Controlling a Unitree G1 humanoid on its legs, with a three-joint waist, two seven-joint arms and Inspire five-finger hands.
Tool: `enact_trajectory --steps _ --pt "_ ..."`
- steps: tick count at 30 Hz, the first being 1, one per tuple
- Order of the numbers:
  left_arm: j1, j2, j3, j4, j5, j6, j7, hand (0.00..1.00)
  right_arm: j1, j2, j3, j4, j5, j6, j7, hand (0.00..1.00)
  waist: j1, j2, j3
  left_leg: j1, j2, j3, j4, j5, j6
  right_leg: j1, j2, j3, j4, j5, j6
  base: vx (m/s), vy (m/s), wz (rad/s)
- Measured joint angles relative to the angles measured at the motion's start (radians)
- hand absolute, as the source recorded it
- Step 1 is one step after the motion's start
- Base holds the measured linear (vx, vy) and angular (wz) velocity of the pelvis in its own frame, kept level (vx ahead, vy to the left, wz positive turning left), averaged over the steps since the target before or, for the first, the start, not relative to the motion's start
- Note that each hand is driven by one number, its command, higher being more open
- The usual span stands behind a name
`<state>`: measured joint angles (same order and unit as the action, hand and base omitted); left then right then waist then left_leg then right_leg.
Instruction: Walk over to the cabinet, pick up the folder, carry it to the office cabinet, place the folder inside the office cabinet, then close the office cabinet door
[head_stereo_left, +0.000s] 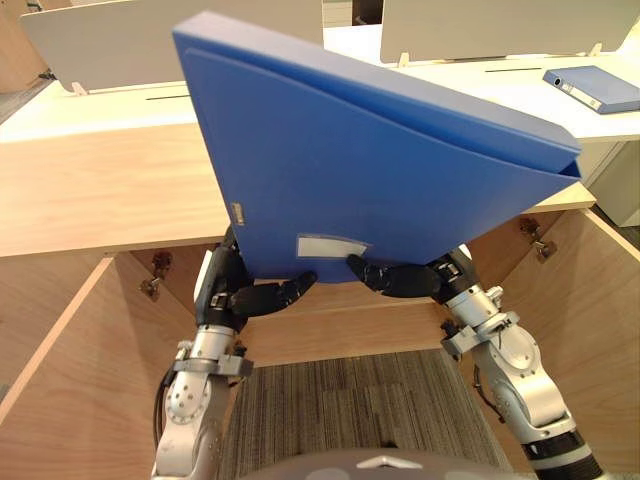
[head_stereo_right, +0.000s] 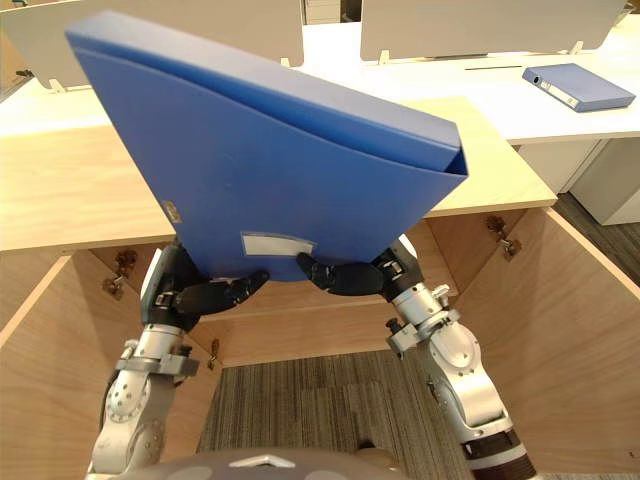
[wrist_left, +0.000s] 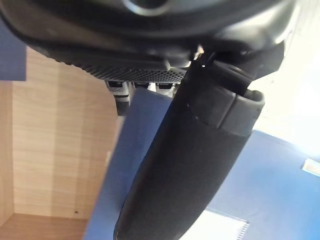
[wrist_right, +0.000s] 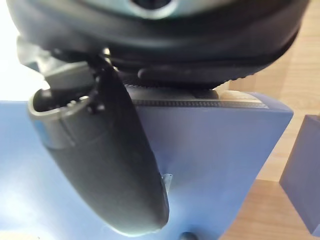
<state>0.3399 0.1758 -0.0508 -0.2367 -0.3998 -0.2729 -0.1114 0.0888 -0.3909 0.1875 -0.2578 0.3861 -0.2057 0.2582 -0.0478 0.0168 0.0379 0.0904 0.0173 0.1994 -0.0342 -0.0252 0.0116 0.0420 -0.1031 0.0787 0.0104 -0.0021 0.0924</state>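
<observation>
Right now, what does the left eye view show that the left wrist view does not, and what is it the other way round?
Left eye view alone: the right hand gripping the blue folder, a second blue folder lying on the white desk behind, and the carpet. Left wrist view alone: from close, the folder's edge next to the spread fingers. Both: the left hand, the tilted blue folder and the wooden cabinet.
</observation>
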Motion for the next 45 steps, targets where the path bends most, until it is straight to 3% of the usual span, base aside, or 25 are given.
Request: enact_trajectory --steps 12,28,34,39,45 --pt "0.03 -0.106 0.043 0.108 0.127 -0.055 0.058 1.0 0.065 0.061 0.035 0.049 -0.093 0.005 -0.025 0.0 0.019 -0.011 -0.015 0.031 -0.007 -0.033 -0.059 0.032 -0.001 0.014 -0.004 -0.034 0.007 -0.021 0.005 -0.02 -0.002 0.09" --pt "0.109 -0.179 0.129 0.204 0.135 -0.014 0.135 1.0 0.081 0.089 0.078 0.146 -0.201 0.012 -0.044 0.0 0.047 -0.035 -0.015 0.015 -0.007 -0.093 -0.054 0.041 -0.004 0.033 -0.007 -0.095 0.006 -0.031 0.001 0.0 -0.01 0.11" --pt "0.066 -0.161 0.143 0.502 0.219 0.007 0.162 1.0 0.079 0.073 0.13 0.206 -0.241 0.023 -0.046 0.0 0.047 -0.041 -0.019 0.011 -0.003 -0.104 -0.054 0.049 -0.008 0.032 -0.004 -0.102 0.01 -0.036 0.0 -0.02 -0.008 0.05" --pt "0.035 -0.103 0.09 0.743 0.301 0.036 0.168 1.0 0.074 0.066 0.204 0.264 -0.278 0.028 -0.043 0.0 0.046 -0.051 -0.017 0.009 0.002 -0.108 -0.054 0.051 -0.012 0.03 0.001 -0.105 0.008 -0.036 -0.002 -0.01 -0.008 0.01" --pt "-0.019 -0.041 0.062 0.927 0.409 0.043 0.174 1.0 0.044 0.034 0.278 0.339 -0.36 0.028 -0.054 0.0 0.046 -0.053 0.007 -0.01 0.002 -0.102 -0.054 0.052 -0.012 0.007 0.001 -0.1 0.008 -0.033 -0.004 0.0 0.0 -0.02"
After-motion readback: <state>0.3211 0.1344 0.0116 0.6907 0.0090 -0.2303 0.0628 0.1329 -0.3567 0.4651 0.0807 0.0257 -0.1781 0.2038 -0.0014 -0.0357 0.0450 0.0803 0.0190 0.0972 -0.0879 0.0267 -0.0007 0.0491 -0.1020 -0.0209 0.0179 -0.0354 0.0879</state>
